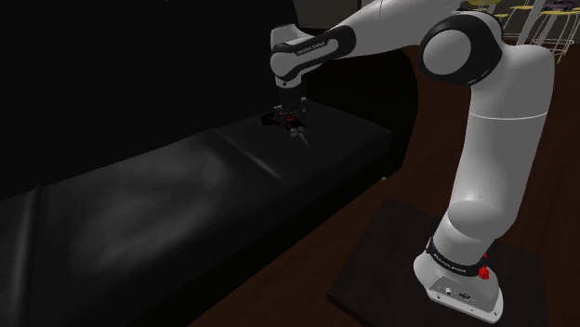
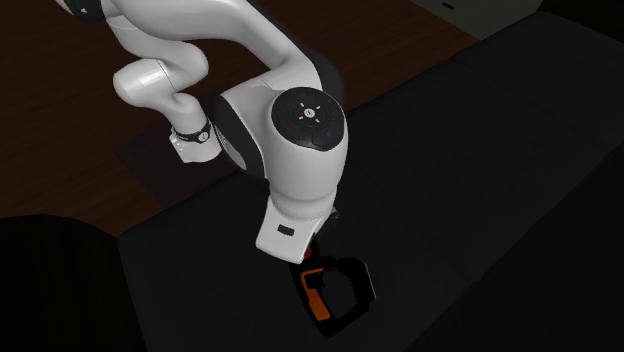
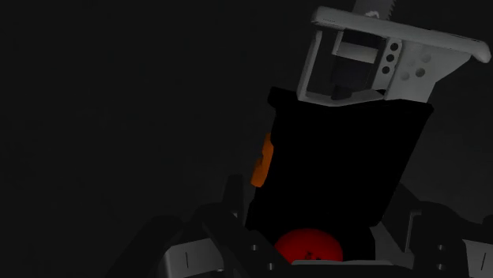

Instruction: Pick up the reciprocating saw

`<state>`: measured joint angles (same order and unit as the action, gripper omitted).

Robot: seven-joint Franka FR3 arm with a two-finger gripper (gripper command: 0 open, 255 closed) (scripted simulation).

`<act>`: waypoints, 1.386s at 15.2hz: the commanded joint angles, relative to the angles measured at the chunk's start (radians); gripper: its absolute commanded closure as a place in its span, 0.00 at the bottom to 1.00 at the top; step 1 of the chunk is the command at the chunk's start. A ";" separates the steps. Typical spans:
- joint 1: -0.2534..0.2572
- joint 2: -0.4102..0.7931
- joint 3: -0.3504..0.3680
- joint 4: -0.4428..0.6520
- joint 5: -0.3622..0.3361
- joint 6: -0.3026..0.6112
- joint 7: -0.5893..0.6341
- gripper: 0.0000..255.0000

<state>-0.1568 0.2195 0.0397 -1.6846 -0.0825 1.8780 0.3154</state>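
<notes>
Shoulder view, left to right. A black sofa (image 1: 186,186) runs from the lower left corner up to the middle of the frame, its seat cushions catching a dull sheen. At upper centre the gripper (image 1: 293,111) points straight down over the far end of the seat. The reciprocating saw (image 1: 299,130) sits directly beneath it at cushion level, a red spot showing on its dark body. Whether the gripper has closed on the saw or merely straddles it cannot be told, nor whether the saw rests on the cushion or hangs just clear of it. The white arm (image 1: 493,139) arches from upper centre down to the stand (image 1: 381,269) at lower right, which sits on a dark wooden floor (image 1: 307,251). Pale stools (image 1: 548,23) occupy the upper right corner.

Second exterior view, seen from above. The floor fills the upper left, and the arm descends from there to the centre of the frame. The saw shows just below the wrist at lower centre, against the black seat, as a black loop handle with an orange grip (image 2: 318,300).

Wrist view. The saw's black body stands right ahead of the gripper, close to the camera. An orange patch (image 3: 261,162) marks one flank, and a red round button (image 3: 310,246) sits at the end nearest the gripper. A grey metal shoe (image 3: 395,59) caps the far end, with a toothed blade (image 3: 378,9) beyond it.
</notes>
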 commanded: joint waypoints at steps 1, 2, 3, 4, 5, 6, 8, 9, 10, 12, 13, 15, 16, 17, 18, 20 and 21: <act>0.000 0.001 0.000 -0.001 0.000 0.000 0.000 1.00; 0.000 0.001 0.000 0.000 0.000 0.000 0.000 1.00; 0.000 0.001 0.000 0.000 0.000 0.000 0.000 1.00; 0.000 0.000 0.000 -0.001 0.000 0.000 0.000 1.00; 0.000 0.001 0.000 -0.002 0.000 0.002 -0.001 1.00; 0.000 -0.001 0.000 0.008 0.001 -0.011 -0.002 1.00; 0.000 -0.005 0.000 0.031 0.001 -0.037 -0.003 1.00; 0.000 -0.006 0.000 0.042 0.002 -0.049 -0.004 1.00; 0.000 -0.007 0.000 0.054 0.002 -0.062 -0.005 1.00; 0.001 -0.009 0.001 0.079 0.002 -0.089 -0.007 1.00; 0.001 -0.009 0.001 0.091 0.003 -0.102 -0.008 1.00; 0.001 -0.010 0.001 0.118 0.003 -0.129 -0.009 1.00; 0.001 -0.010 0.001 0.132 0.003 -0.142 -0.010 1.00; 0.001 -0.009 0.001 0.146 0.003 -0.156 -0.011 1.00; 0.002 -0.008 0.001 0.160 0.004 -0.169 -0.012 1.00; 0.002 -0.006 0.001 0.190 0.004 -0.197 -0.014 1.00; 0.002 -0.006 0.001 0.192 0.004 -0.199 -0.014 1.00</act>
<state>-0.1554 0.2137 0.0405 -1.4987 -0.0787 1.6851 0.3014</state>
